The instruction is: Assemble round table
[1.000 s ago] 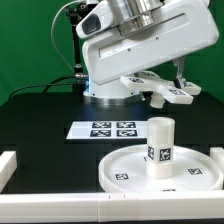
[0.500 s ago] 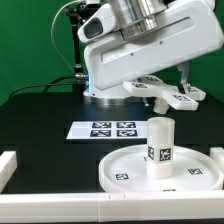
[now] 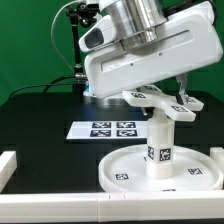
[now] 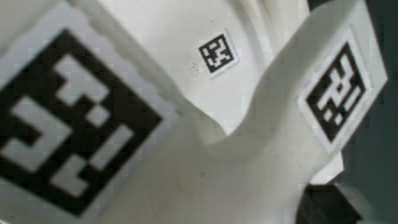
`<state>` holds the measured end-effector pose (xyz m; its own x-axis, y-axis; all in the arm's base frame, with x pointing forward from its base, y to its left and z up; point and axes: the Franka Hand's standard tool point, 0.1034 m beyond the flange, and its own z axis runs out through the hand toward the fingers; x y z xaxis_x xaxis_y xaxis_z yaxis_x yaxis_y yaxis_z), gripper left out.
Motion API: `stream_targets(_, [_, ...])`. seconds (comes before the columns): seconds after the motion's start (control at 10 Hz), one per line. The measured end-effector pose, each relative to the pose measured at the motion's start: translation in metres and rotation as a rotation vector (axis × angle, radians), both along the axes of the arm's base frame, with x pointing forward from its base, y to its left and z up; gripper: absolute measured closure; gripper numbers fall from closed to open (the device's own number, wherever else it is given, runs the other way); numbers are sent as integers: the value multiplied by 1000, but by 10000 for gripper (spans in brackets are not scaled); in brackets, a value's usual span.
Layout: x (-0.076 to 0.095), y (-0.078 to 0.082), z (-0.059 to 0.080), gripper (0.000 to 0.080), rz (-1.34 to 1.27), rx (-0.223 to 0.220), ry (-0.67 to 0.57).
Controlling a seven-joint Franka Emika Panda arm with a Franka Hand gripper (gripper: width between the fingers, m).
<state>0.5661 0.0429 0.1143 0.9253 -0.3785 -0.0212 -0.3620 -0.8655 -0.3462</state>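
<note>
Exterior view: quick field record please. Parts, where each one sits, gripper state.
cross-shaped base: in the air, just over the top of the leg; contact cannot be told
gripper: shut on cross-shaped base
leg: upright on the disc, near its middle
disc: flat on the table, rim up
marker board: flat on the table, beyond the disc

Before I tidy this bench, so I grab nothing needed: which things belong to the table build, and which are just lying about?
Job in hand:
round top
leg, standing on the top
cross-shaped base, held above the leg

Lying about:
marker board
white edge rail
</note>
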Motion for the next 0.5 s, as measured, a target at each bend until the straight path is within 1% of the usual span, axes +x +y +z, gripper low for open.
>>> stream_targets(0.3, [1,0,-5,390,-3,-11,-8])
stream_targets(0.4, [1,-2,-9,390,-8,-24,-18])
stream_targets(0.5, [1,-2,-9,390,-9,-30,-26])
